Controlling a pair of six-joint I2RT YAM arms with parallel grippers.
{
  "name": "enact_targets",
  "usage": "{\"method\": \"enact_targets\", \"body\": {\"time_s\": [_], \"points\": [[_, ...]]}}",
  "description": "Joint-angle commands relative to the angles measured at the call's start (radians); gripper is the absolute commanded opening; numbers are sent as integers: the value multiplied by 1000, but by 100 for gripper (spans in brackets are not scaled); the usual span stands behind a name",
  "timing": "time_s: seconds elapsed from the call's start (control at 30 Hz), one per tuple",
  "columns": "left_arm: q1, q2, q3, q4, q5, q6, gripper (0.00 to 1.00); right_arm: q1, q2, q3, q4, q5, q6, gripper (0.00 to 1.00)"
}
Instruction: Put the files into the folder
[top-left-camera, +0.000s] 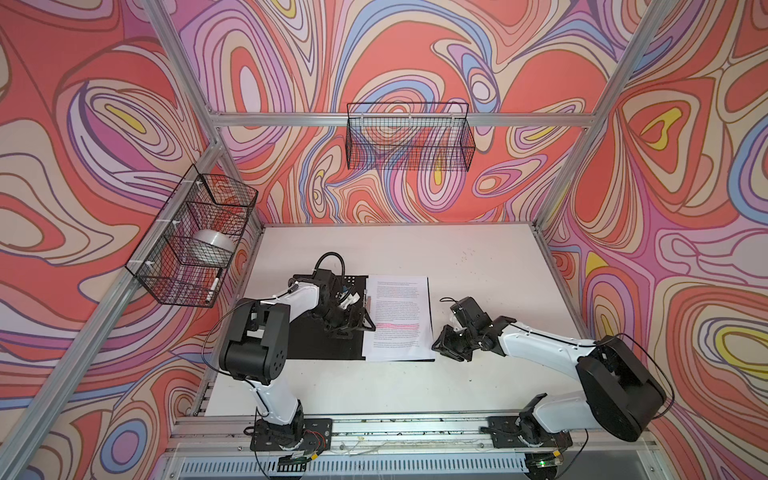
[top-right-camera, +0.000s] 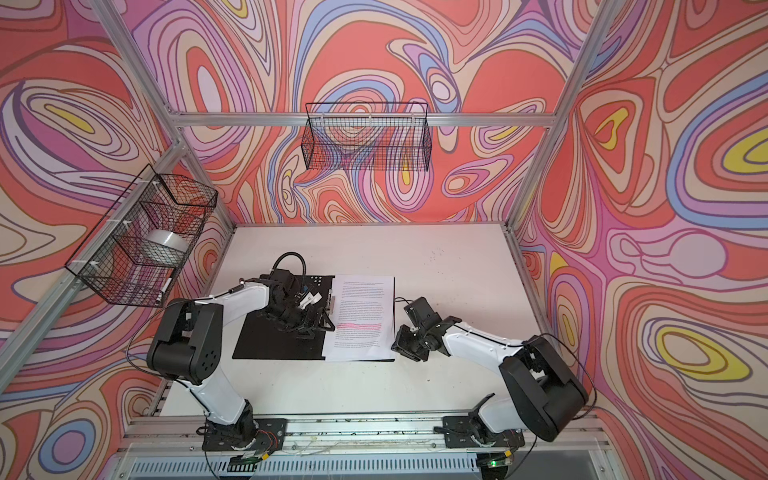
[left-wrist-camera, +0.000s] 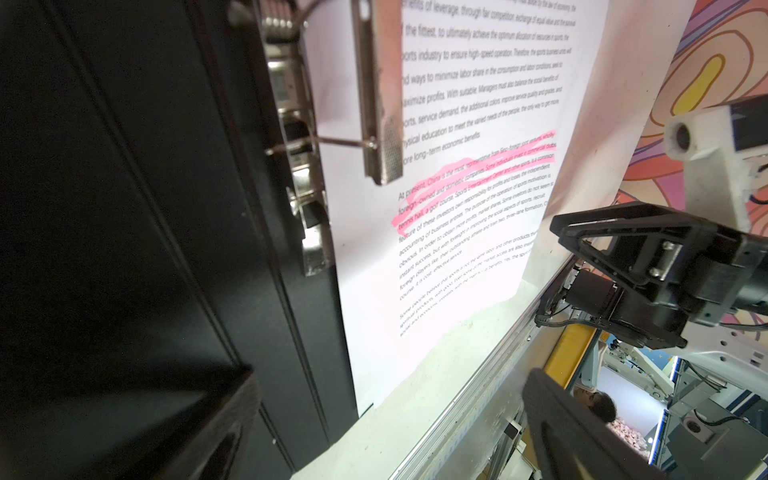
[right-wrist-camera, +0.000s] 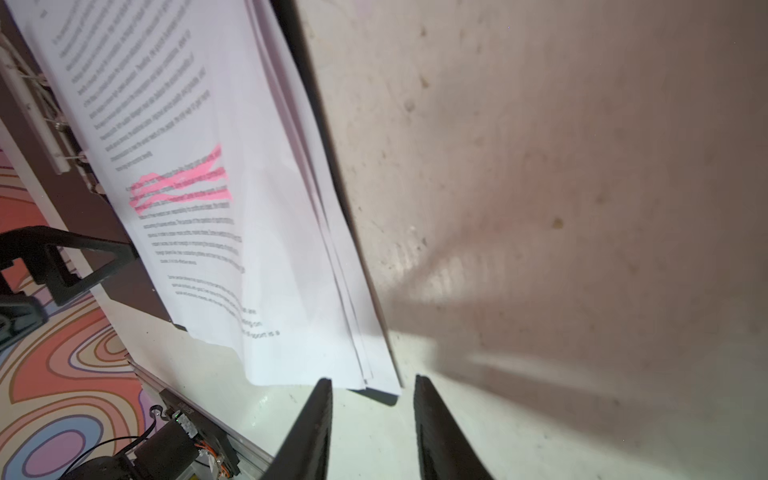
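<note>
The folder (top-left-camera: 307, 345) (top-right-camera: 270, 345) lies open on the table, black inside up. The files (top-left-camera: 399, 316) (top-right-camera: 363, 316), white printed sheets with pink highlighted lines, are stacked on its right half. Its metal clip (left-wrist-camera: 378, 95) runs along the sheets' left margin. My left gripper (top-left-camera: 353, 326) (top-right-camera: 318, 324) (left-wrist-camera: 384, 399) hovers over the folder's spine, wide open and empty. My right gripper (top-left-camera: 438, 340) (top-right-camera: 398, 341) (right-wrist-camera: 372, 388) sits low on the table at the near right corner of the files (right-wrist-camera: 249, 208). Its jaws are a little apart with nothing between them.
A wire basket (top-left-camera: 195, 237) on the left wall holds a tape roll (top-left-camera: 214, 245) and a marker. Another wire basket (top-left-camera: 409, 137) hangs on the back wall. An aluminium rail (top-left-camera: 374, 424) runs along the table's front edge, by both arm bases.
</note>
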Motion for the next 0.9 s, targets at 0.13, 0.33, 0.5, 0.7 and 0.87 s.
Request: {"method": "enact_targets", "body": {"time_s": [0.13,0.33,0.5,0.7,0.87], "points": [[-10,45,-25,5,-33,26,100,6,55,-26,76,-50,14,35],[-10,51,-25,7,-31,24,100,12,78,-41,118,-96,20,35],[-10,51,-27,7,-31,24,100,11,74,-38,120,-99,18,33],[-10,51,-27,8,-30,22,100,11,74,-37,153,-116,21,30],[-10,51,-28,12,-25,18,100,14,88,-30,172,-133,16,28]]}}
